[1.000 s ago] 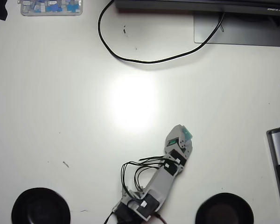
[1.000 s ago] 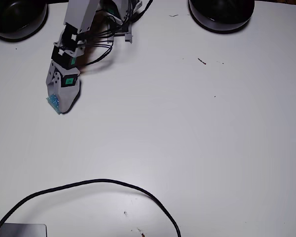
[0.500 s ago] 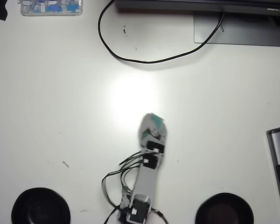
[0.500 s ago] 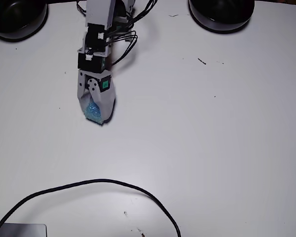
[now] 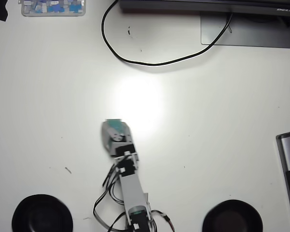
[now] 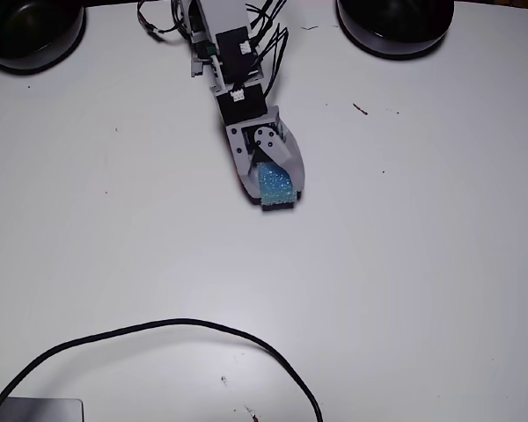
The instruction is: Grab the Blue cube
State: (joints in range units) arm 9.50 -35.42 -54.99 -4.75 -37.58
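Note:
The Blue cube (image 6: 276, 185) is a teal-blue speckled block held between the grey jaws of my gripper (image 6: 278, 195), which is shut on it. In the overhead view the cube (image 5: 117, 125) shows as a teal patch at the tip of the gripper (image 5: 114, 123), left of the table's bright glare spot. The arm reaches out from its base at the table edge, between two black bowls. The cube's underside is hidden, so I cannot tell whether it touches the table.
Two black bowls (image 5: 41, 213) (image 5: 232, 216) flank the arm base. A black cable (image 5: 135, 60) loops across the far side by a monitor stand (image 5: 249, 31). A clear tray of small blue-and-white pieces (image 5: 53, 7) sits in a far corner.
The arm has swung with the cube in its grip: leftward in the overhead view, rightward in the fixed view. The cube stays between the jaws throughout.

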